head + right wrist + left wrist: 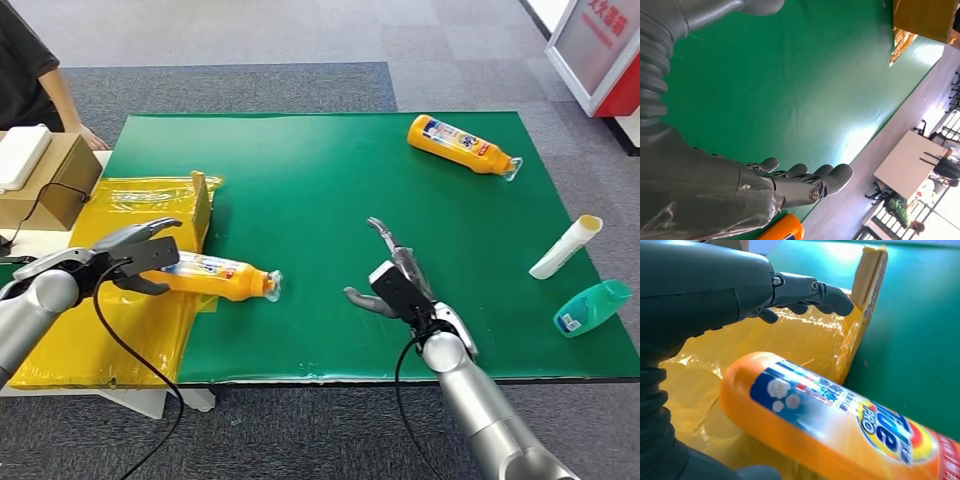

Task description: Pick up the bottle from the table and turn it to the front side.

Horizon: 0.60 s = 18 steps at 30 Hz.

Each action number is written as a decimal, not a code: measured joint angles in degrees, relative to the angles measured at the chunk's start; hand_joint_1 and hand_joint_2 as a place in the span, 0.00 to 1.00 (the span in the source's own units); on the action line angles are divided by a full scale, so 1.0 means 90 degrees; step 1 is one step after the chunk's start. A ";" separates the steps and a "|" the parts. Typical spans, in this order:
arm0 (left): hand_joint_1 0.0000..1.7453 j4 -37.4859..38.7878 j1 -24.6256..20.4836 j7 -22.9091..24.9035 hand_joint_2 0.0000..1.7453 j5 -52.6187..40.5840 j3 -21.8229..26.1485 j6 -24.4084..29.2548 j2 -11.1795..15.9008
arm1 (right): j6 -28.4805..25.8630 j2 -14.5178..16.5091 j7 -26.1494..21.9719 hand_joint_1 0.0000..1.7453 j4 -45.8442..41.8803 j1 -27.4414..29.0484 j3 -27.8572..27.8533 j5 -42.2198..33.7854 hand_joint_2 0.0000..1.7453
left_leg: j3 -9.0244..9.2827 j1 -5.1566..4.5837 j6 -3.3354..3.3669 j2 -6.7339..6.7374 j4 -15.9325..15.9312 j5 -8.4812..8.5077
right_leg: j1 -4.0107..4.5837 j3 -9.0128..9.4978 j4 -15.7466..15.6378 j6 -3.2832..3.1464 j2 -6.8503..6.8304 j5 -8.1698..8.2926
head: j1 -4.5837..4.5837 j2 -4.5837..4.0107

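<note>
An orange detergent bottle [219, 276] lies on its side at the green mat's [324, 190] left edge, cap pointing right, partly on a yellow plastic bag [113, 300]. Its blue and red label [836, 412] faces up. My left hand [140, 255] is at the bottle's base, fingers [810, 292] stretched out above it and thumb below, with a gap between them and the bottle. My right hand [396, 280] hovers over the mat's front middle, fingers [810, 177] spread and holding nothing. A second orange bottle [462, 145] lies at the far right of the mat.
A white bottle [566, 247] and a teal bottle [592, 306] lie at the mat's right edge. A cardboard flap [200, 205] stands at the yellow bag's right edge. At far left there is a brown box [56, 175], and a person's arm [64, 100].
</note>
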 joint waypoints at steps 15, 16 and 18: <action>0.00 -0.0126 0.0767 -0.0365 1.00 -0.0217 0.0974 0.0601 -0.0174 | -0.0068 -0.0025 -0.0010 0.00 0.0007 0.0038 -0.0004 -0.0055 1.00 | -0.0003 0.0000 0.0000 0.0001 0.0000 0.0000 | -0.0001 -0.0004 0.0000 -0.0001 0.0000 -0.0001 | 0.0001 0.0000; 0.00 -0.0231 0.0901 -0.0561 1.00 -0.0154 0.1123 0.0744 -0.0216 | -0.0082 -0.0033 -0.0026 0.00 0.0004 0.0058 -0.0005 -0.0063 1.00 | -0.0003 -0.0001 0.0001 0.0001 0.0000 -0.0001 | -0.0001 -0.0004 0.0000 -0.0001 0.0000 -0.0001 | 0.0001 0.0000; 0.00 -0.0531 0.1229 -0.1113 1.00 0.0031 0.1482 0.0974 -0.0333 | -0.0121 -0.0055 -0.0083 0.00 -0.0027 0.0114 -0.0008 -0.0098 1.00 | -0.0003 -0.0001 0.0001 0.0001 0.0000 -0.0003 | -0.0002 -0.0005 -0.0001 0.0000 0.0000 -0.0002 | 0.0002 0.0000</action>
